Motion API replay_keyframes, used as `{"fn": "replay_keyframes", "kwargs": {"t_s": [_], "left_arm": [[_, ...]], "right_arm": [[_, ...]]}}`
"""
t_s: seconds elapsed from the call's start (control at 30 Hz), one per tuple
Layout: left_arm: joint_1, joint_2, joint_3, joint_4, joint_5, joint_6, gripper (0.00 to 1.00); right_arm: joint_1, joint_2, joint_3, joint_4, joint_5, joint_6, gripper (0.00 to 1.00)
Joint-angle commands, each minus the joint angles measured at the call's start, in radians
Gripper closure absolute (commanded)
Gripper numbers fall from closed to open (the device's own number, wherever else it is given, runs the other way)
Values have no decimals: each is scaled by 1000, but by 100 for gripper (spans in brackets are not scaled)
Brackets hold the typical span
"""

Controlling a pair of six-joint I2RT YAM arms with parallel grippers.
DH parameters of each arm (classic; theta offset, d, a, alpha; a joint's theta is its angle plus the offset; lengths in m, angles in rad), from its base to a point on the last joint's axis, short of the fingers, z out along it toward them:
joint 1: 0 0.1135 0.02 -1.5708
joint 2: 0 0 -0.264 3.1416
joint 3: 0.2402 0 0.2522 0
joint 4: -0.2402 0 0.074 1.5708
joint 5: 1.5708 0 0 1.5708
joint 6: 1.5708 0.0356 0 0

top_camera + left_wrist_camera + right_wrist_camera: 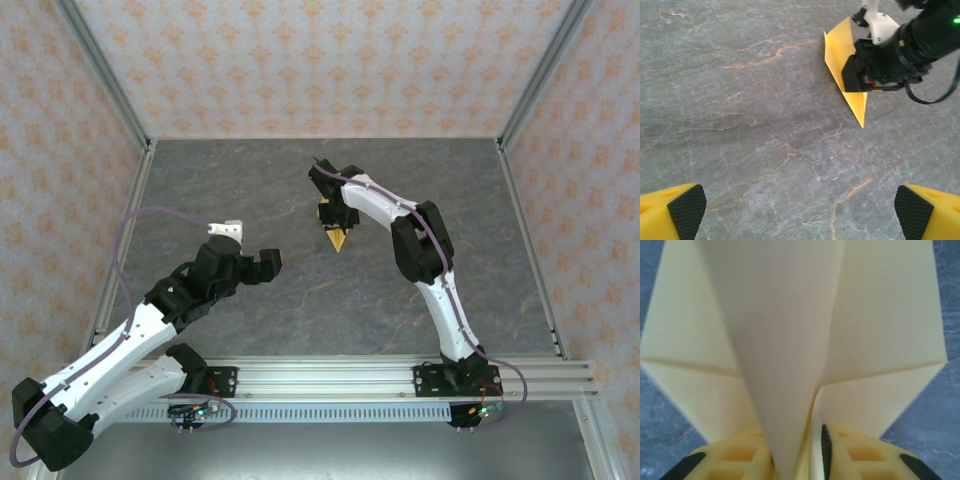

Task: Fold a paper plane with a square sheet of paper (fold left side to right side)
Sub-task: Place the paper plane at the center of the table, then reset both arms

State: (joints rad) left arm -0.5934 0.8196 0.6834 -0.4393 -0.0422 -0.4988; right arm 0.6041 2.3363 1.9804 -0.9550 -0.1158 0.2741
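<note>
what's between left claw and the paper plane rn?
Nothing but bare grey marbled tabletop between the left claw and the paper plane, clearest in the left wrist view.

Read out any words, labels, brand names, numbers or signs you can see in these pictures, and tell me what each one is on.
No readable text anywhere.
The paper plane: plain yellow, no print.
The table and the walls: marbling and a repeated ornament pattern, no lettering.
The small circuit boards by the arm bases: any marking is too small to read.
</note>
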Motion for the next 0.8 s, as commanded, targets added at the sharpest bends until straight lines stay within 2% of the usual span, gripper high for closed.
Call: {"fn": "replay_keyframes", "kwargs": {"t_s": [0.0, 0.2, 0.3, 0.4, 0.5, 0.6, 0.77], "left_arm": [[27, -13, 19, -18, -73, -30, 0], [142, -10, 14, 22, -66, -93, 0], [212, -8, 13, 33, -134, -73, 0], [298, 1, 10, 52, -222, -17, 0], [354, 31, -2, 100, -349, 68, 0], [371, 72, -44, 207, -484, 156, 0], [372, 132, -183, 477, -616, 279, 0]], "right_arm": [[23, -138, -5, -75, 65, -28, 64], [31, -405, -225, 15, 104, -31, 51], [16, -597, -411, 123, 163, -51, 41], [-30, -787, -616, 256, 250, -84, 28], [-132, -948, -809, 370, 305, -99, 14], [-249, -1074, -998, 526, 348, -112, 0], [-423, -1183, -1306, 883, 396, -179, 0]]}}
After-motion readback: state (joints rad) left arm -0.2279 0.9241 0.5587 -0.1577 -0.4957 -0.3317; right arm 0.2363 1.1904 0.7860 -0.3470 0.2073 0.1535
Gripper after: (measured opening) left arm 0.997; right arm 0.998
